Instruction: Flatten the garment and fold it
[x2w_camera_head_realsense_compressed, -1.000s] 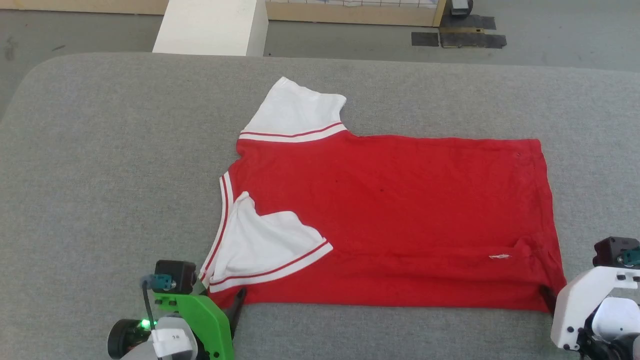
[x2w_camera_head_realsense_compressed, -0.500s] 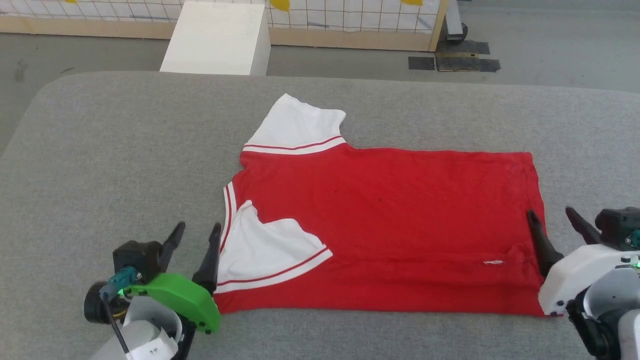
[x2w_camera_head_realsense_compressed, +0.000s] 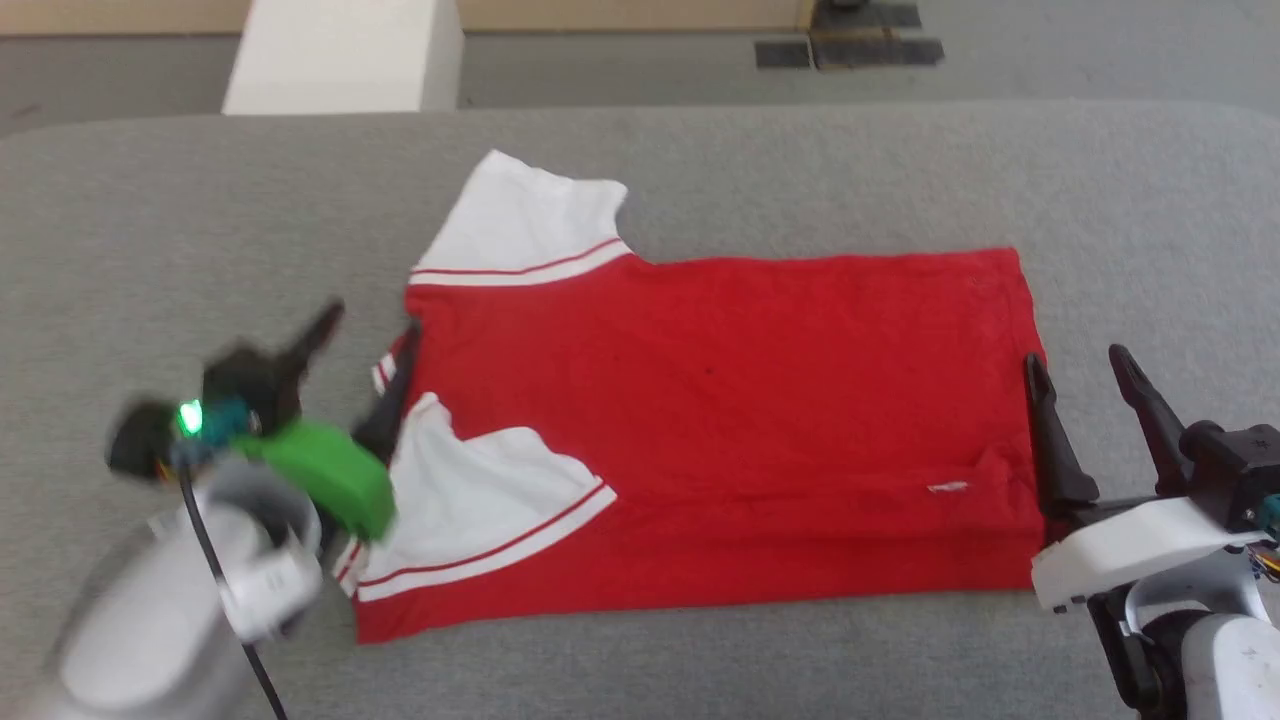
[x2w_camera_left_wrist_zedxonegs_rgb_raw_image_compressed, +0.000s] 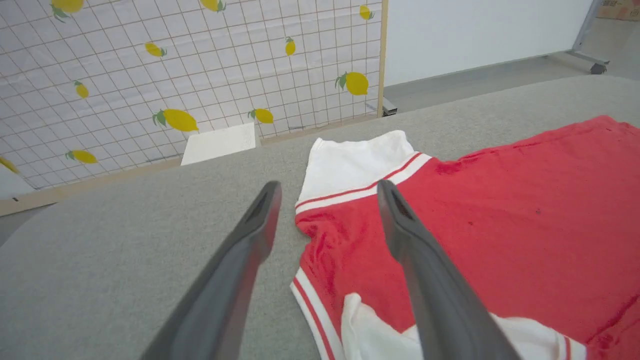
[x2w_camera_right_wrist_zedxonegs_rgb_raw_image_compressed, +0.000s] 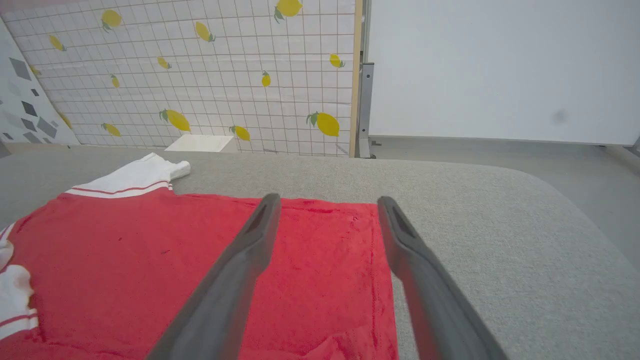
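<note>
Garment: the garment (x2w_camera_head_realsense_compressed: 760, 420) lies spread on the grey tabletop (x2w_camera_head_realsense_compressed: 150, 220) in front of me, a plain red face up, neck end toward my left and hem toward my right.
Far sleeve: the white far sleeve (x2w_camera_head_realsense_compressed: 520, 215) with its red stripe lies flat on the tabletop, pointing away from me.
Near sleeve: the near sleeve (x2w_camera_head_realsense_compressed: 480, 500) is folded inward and rests on the red body.
Tag: a small white tag (x2w_camera_head_realsense_compressed: 948, 488) sits near the hem, next to a low pucker in the cloth.
Left hand: my left hand (x2w_camera_head_realsense_compressed: 372, 318) is at the neck end with its fingers spread and nothing between them. In my wrist view one finger is over bare tabletop and the other over the red cloth near the striped trim. The head view blurs this arm, and I cannot tell whether the tips touch the cloth.
Right hand: my right hand (x2w_camera_head_realsense_compressed: 1072, 356) is at the hem, fingers spread and holding nothing. One finger lies along the hem edge over red cloth, the other over grey tabletop just beyond it.
Behind: a white block (x2w_camera_head_realsense_compressed: 340, 55) stands on the floor (x2w_camera_head_realsense_compressed: 620, 70) past the tabletop, before a lemon-print panel (x2w_camera_left_wrist_zedxonegs_rgb_raw_image_compressed: 150, 75).
</note>
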